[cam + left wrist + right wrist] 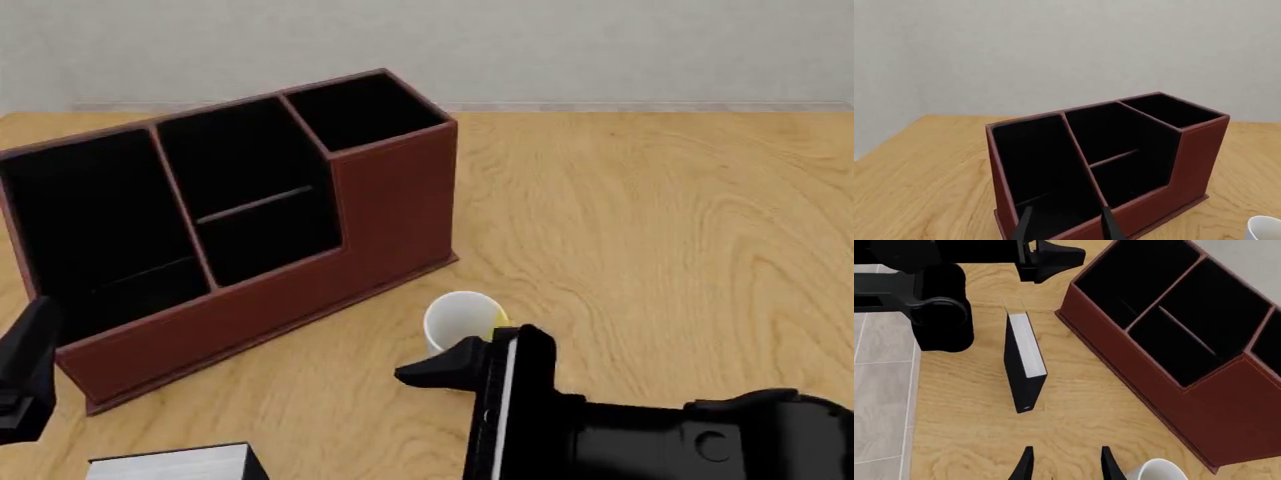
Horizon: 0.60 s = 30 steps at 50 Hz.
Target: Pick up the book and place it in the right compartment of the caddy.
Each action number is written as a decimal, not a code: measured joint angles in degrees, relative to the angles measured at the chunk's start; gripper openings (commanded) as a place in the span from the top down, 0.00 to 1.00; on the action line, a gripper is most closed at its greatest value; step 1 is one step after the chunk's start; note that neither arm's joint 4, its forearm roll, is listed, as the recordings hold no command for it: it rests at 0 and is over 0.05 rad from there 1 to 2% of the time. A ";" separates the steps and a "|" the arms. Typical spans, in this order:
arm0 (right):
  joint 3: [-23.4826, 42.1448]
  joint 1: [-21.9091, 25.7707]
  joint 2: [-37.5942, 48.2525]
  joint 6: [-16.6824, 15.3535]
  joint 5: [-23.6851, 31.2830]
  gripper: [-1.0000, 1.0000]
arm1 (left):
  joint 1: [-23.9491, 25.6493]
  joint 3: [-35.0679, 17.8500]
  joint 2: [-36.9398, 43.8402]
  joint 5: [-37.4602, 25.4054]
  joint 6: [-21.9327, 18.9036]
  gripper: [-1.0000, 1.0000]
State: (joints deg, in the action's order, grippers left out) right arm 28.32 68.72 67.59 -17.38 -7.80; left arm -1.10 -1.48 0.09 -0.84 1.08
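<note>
The black book (1024, 360) with its white page block (174, 462) rests on the table near the front edge, left of centre, with nothing touching it. The reddish-brown caddy (387, 190) stands behind it at the back left; its right compartment (363, 108) is the narrow tall slot, also in the left wrist view (1171, 107). My right gripper (1066, 465) is open and empty, a short way to the right of the book and beside the mug. My left gripper (1066, 225) is open and empty just in front of the caddy's left compartment (1034, 160).
A white mug (461, 318) stands in front of the caddy's right end, touching distance from my right arm (641, 440). My left arm (927, 295) hangs over the table's near left edge. The wooden table (667, 220) stretches to the right.
</note>
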 measured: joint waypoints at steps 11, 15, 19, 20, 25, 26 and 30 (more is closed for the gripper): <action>3.48 1.73 5.38 -0.43 0.12 0.00 | -0.45 -0.01 0.00 0.15 0.05 0.00; 4.85 2.17 7.21 -0.61 0.33 0.00 | -0.58 0.03 -0.02 0.20 0.06 0.00; 6.15 2.59 8.98 -0.82 0.56 0.00 | -0.70 -0.01 0.01 0.23 0.07 0.00; 6.47 2.69 9.43 -0.84 0.61 0.00 | -0.73 -0.02 0.01 0.25 0.04 0.00; 7.86 2.98 11.50 -1.06 0.79 0.00 | -0.83 -0.04 0.04 0.32 -0.01 0.00; 8.10 3.02 11.85 -1.09 0.82 0.00 | -0.84 -0.05 0.05 0.33 -0.04 0.00; 9.01 3.14 13.08 -1.16 0.90 0.00 | -0.88 -0.12 0.07 0.30 -0.15 0.00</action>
State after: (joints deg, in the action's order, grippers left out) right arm 37.33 71.86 80.67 -18.54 -6.90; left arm -1.98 -1.60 0.16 -0.54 0.92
